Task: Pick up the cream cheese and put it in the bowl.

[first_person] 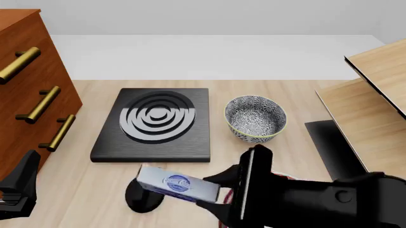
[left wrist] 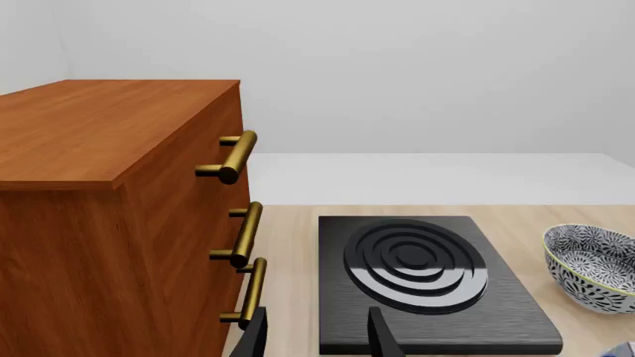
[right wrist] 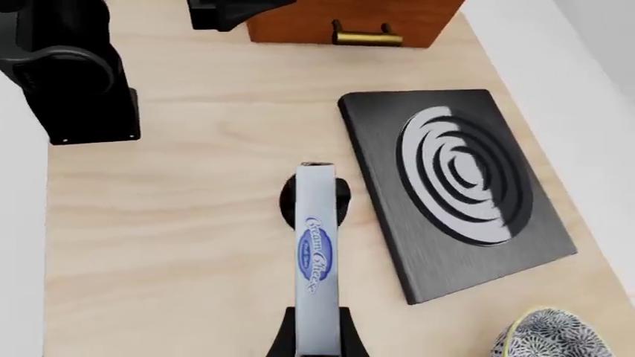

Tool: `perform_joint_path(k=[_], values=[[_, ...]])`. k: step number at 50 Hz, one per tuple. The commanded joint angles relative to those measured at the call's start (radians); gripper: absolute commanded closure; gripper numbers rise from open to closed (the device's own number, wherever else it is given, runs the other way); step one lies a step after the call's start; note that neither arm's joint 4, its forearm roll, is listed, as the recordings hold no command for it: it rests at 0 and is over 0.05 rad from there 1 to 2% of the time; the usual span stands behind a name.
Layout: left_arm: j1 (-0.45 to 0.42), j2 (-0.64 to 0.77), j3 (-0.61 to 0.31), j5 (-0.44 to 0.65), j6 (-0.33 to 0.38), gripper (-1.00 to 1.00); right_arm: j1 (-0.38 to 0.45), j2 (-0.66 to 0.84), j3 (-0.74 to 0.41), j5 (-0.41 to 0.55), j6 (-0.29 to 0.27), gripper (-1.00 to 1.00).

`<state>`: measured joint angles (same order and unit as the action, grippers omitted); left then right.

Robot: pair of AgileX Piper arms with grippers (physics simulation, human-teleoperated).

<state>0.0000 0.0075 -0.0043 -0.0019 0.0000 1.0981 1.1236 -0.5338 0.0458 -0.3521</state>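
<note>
The cream cheese box (first_person: 178, 185) is held off the counter (first_person: 285, 147) by the right claw (first_person: 219, 194), whose two fingers are closed narrowly on one end of it. In the front view the box juts out to the left of the claw, lying roughly level with its blue oval logo facing up, and a black round knob stands on the wood just beneath it. In the right wrist view the box (right wrist: 315, 253) is seen edge-on between the fingers (right wrist: 349, 338), reaching away from the camera over the counter (right wrist: 178, 223) and a black round knob.

The speckled blue-and-white bowl (first_person: 255, 118) stands upright on the counter beyond the claw and slightly to its right, apart from the box. Just left of the bowl lies a flat black burner plate (first_person: 155, 124) marked with pale concentric rings; its near edge is close to the held box but is not touched by it.

At the far left a wooden drawer cabinet (first_person: 25, 76) with brass bar handles (first_person: 39, 104) is seen. The left claw (left wrist: 317, 338) is shown at the lower edge of its own wrist view, with its two dark fingers parted and nothing between them, pointed towards the burner plate (left wrist: 427, 282) and beside the cabinet (left wrist: 109, 193). The bowl (left wrist: 593, 266) appears at the edge of that view.
</note>
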Motion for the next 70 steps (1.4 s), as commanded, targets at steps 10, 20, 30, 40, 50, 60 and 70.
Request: perform_joint_path(k=[10, 20, 30, 40, 50, 60, 70], values=[[0.000, 0.000, 0.000, 0.000, 0.000, -1.00, -0.228, -0.246, -0.105, 0.336, -0.023, 1.00], [0.000, 0.000, 0.000, 0.000, 0.000, -1.00, -0.367, -0.259, -0.203, 0.508, -0.065, 1.00], [0.000, 0.000, 0.000, 0.000, 0.000, -1.00, -0.450, -0.217, -0.268, 0.593, -0.065, 1.00], [0.000, 0.000, 0.000, 0.000, 0.000, -1.00, -0.517, -0.156, -0.358, 0.674, -0.079, 1.00], [0.000, 0.000, 0.000, 0.000, 0.000, -1.00, -0.605, -0.074, -0.430, 0.742, -0.125, 1.00], [0.000, 0.000, 0.000, 0.000, 0.000, -1.00, -0.668, -0.029, -0.498, 0.790, -0.116, 1.00], [0.000, 0.000, 0.000, 0.000, 0.000, -1.00, -0.710, 0.020, -0.531, 0.797, -0.085, 1.00]])
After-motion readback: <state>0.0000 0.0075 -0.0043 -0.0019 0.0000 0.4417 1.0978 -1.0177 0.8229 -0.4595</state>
